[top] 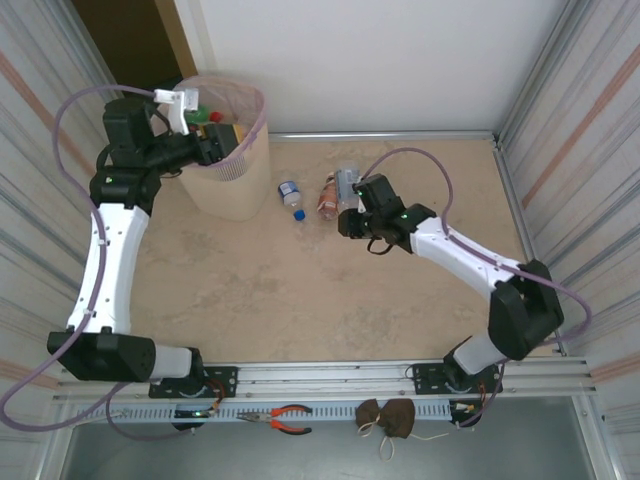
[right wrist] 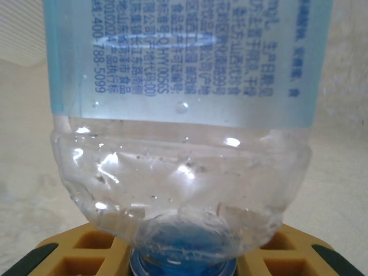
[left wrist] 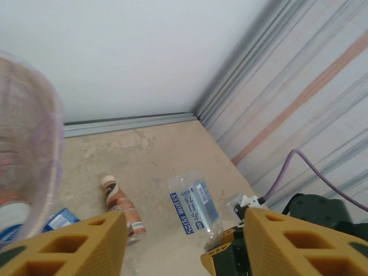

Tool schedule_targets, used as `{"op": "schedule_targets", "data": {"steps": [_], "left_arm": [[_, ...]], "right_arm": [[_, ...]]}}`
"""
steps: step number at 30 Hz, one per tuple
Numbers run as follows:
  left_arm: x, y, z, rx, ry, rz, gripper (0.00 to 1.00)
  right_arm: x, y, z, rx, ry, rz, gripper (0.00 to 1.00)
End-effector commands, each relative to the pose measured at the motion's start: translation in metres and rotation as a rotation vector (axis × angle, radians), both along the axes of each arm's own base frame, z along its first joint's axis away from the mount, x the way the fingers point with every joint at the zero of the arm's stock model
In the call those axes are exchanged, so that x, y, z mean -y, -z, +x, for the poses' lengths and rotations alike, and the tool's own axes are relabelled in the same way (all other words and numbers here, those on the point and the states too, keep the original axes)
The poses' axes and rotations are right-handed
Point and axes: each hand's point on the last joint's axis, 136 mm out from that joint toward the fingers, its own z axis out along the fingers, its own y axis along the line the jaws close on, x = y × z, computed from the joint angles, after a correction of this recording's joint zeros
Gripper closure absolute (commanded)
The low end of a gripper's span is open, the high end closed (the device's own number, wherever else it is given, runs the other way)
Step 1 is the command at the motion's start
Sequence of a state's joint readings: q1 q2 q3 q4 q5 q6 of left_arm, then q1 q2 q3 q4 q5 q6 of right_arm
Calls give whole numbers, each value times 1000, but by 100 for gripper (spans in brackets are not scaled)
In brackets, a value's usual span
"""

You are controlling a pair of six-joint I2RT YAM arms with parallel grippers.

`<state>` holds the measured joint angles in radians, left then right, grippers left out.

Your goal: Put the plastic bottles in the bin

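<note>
Pinching blue-label bottle (right wrist: pixel 184 86) neck between right claw (right wrist: pixel 184 256) fingers.

Top camera: above, behind the bases (top: pixel 190 378), looking down on the table (top: pixel 300 290). Left wrist camera: at the bin (left wrist: pixel 29 144), facing the bottle (left wrist: pixel 195 210) that the right wrist camera views point-blank.

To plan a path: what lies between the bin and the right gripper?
In the top view, two bottles: a blue-label bottle nearer the bin, then an orange bottle.
</note>
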<state>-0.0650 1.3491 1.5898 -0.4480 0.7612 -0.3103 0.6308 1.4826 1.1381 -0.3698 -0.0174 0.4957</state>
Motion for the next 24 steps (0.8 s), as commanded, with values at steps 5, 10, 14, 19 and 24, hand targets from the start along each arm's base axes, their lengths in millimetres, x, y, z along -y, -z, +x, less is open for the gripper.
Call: {"op": "schedule_targets", "data": {"steps": [5,10,14,19,24], "left_arm": [[59,3,-14,18,124,-38,25],[108,21,-17,-11,213,-32,18],[137,32,-17,-35,246,-26,16],[161,49,-16,-71,253,9,15],[178,62,-15,-99,269,17,16]], "right_arm": [[-20,-80,-14,231,-139,139,73],[-25,-115,-23,319,-182,198,73],[-26,-130,-29,360,-199,215,72],[-26,-137,-33,376,-208,219,72],[-29,-140,-36,386,-220,226,72]]}}
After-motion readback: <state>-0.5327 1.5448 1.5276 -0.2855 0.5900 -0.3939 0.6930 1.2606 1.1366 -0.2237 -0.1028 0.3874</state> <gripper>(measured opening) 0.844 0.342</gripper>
